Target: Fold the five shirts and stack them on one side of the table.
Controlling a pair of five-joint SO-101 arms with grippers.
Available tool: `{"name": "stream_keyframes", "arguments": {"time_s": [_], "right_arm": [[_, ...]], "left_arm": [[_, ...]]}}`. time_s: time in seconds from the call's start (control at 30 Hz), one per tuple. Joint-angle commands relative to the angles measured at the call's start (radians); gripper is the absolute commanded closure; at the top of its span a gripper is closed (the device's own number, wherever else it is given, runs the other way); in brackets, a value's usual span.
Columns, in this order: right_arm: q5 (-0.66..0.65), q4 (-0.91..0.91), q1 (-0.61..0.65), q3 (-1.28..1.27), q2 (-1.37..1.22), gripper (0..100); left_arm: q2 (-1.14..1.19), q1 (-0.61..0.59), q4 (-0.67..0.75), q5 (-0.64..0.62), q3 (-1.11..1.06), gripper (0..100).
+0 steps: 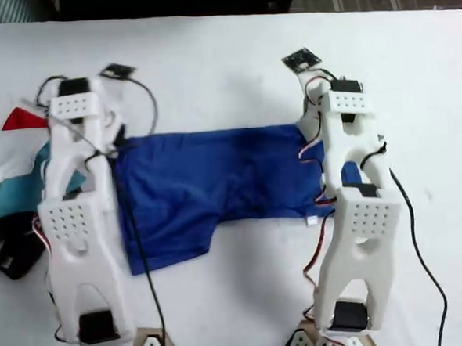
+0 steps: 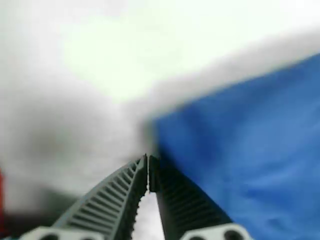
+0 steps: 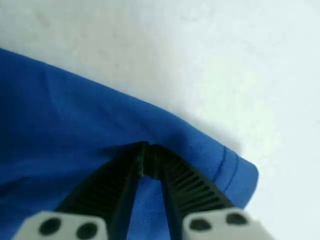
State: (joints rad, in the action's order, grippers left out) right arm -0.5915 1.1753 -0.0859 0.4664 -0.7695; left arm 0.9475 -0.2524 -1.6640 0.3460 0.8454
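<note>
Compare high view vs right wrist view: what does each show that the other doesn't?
High view, not the wrist: the left arm, the right arm, and a heap of other shirts at the table edge by the left arm. Right wrist, not the high view: the right end effector shut on a fold of the blue shirt, near its stitched hem. Shared: blue shirt, white table.

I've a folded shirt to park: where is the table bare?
Bare: the far strip of table beyond the blue shirt, the patch outside the right arm, the near gap between the arms. Crowded: the shirt pile by the left arm.
</note>
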Motion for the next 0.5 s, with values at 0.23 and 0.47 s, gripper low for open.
{"name": "stream_keyframes", "arguments": {"time_s": [0.23, 0.47], "right_arm": [[-0.005, 0.180, 0.022, 0.083, 0.084, 98.1], [-0.003, 0.374, 0.105, 0.109, 0.249, 98.1]], "left_arm": [[-0.130, 0.051, -0.127, -0.028, 0.281, 88], [-0.423, 0.041, -0.126, -0.071, 0.061, 85]]}}
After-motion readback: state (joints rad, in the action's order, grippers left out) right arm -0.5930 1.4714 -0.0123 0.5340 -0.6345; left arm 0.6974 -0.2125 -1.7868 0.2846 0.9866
